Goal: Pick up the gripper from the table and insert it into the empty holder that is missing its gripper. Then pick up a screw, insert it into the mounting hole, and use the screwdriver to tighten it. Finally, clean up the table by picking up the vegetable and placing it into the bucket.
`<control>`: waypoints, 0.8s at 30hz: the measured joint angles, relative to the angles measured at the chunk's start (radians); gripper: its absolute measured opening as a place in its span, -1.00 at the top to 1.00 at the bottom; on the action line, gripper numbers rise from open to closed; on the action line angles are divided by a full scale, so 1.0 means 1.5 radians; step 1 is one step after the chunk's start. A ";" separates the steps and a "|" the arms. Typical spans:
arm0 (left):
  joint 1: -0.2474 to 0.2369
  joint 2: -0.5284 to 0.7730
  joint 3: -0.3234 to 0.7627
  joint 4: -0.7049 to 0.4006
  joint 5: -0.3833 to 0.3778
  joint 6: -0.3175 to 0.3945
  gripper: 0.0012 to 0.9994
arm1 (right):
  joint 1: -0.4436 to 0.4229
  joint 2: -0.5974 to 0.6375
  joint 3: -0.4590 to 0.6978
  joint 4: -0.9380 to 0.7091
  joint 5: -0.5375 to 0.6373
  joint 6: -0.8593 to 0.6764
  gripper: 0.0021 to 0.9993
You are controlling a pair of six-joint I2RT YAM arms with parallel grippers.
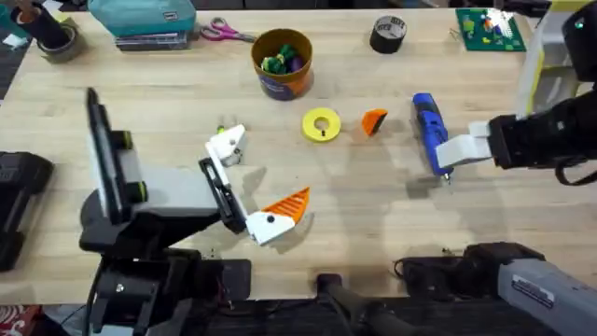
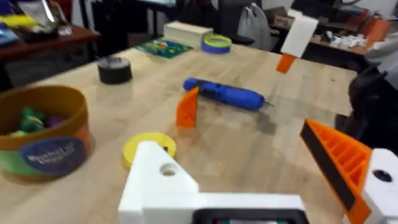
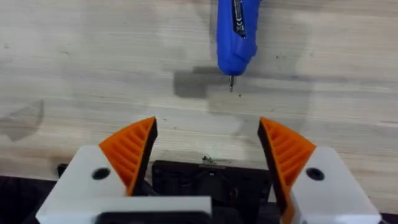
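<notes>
The right gripper [image 3: 208,152] hangs with both orange-tipped fingers spread apart just short of the one blue screwdriver [image 1: 429,129] at centre right; the left gripper [image 1: 250,187], also spread, carries one orange tip and one bare white holder [image 1: 227,144]. One loose orange gripper [image 1: 374,121] stands between the screwdriver and a yellow tape ring [image 1: 321,125]; the single bucket [image 1: 282,63], upper centre, holds green and purple pieces; open wood lies along the lower centre.

Pale wooden table [image 1: 140,103], cluttered benches behind

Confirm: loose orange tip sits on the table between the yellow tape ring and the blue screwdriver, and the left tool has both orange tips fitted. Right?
Not quite. The left tool has one orange tip; its other white holder is bare, as the left wrist view shows. The rest holds: the loose orange tip lies between the yellow tape ring and the blue screwdriver.
</notes>
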 joint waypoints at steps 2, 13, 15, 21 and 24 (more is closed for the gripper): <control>0.000 -0.002 0.000 -0.031 0.018 0.012 -0.97 | 0.000 0.000 0.000 0.000 0.000 0.000 -1.00; 0.000 -0.014 0.000 -0.072 0.067 0.058 -0.97 | 0.000 0.000 0.000 0.000 0.000 0.000 -1.00; 0.001 -0.014 0.000 -0.072 0.068 0.060 -0.97 | 0.000 0.000 0.000 0.000 0.000 0.000 -1.00; 0.002 -0.014 0.000 -0.072 0.068 0.060 -0.97 | 0.000 0.000 0.000 0.000 0.000 0.000 -1.00; 0.002 -0.014 0.000 -0.072 0.068 0.060 -0.97 | 0.000 0.000 0.000 0.000 0.000 0.000 -1.00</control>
